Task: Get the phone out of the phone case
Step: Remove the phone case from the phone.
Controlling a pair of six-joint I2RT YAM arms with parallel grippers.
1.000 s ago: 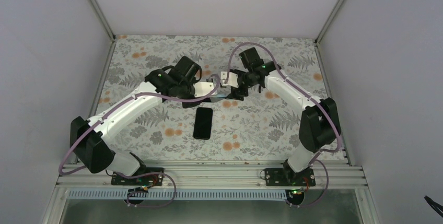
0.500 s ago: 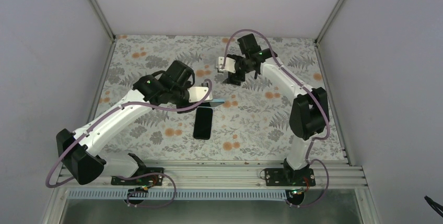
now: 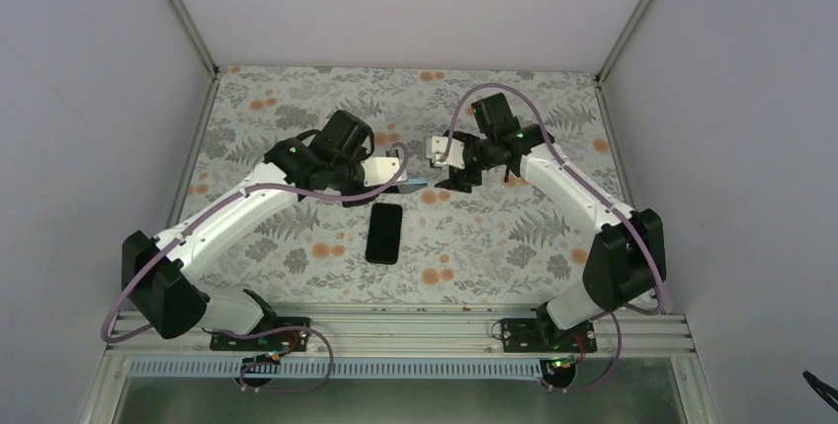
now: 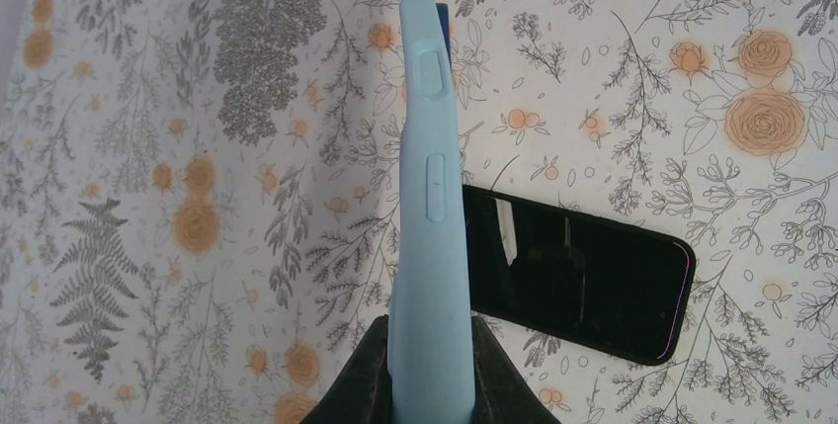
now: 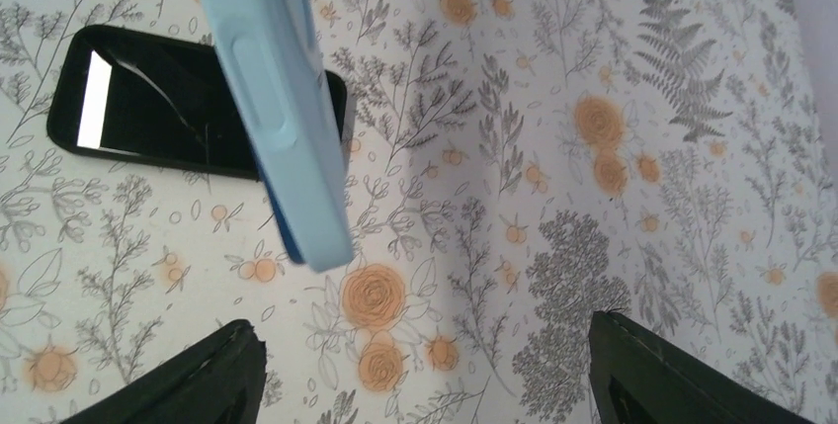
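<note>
The right gripper (image 5: 425,373), wide apart and empty, has come back beside the one blue phone case (image 4: 430,177), clamped by the left gripper (image 4: 432,370). The one phone (image 3: 384,232) lies bare on the table (image 3: 514,241).

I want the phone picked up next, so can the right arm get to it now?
Probably yes: the phone lies uncovered on the table and the right gripper is open and empty, though it must skirt the case in the left gripper.
</note>
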